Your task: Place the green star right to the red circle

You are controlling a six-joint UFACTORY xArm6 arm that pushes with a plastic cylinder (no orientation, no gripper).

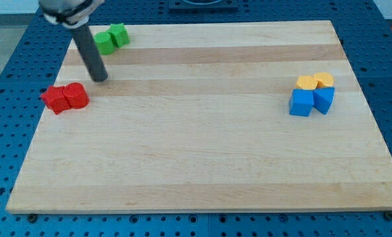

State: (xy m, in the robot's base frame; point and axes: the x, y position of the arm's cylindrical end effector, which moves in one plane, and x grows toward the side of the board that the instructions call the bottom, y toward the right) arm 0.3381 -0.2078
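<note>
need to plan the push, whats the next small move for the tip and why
Probably slide my tip toward the view's top, round behind the green pair. It sits between the greens and the red pair, touching neither; the green on the view's right is the star.

no readable text, labels, brands, numbers or signs anywhere in view. table (pixel 196 164) surface plain wood, unmarked. coloured blocks carry no lettering. dark rod bare. blue perforated surround unmarked.

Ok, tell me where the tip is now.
My tip is near the view's left edge, between the green blocks above and the red blocks below, touching neither.
</note>
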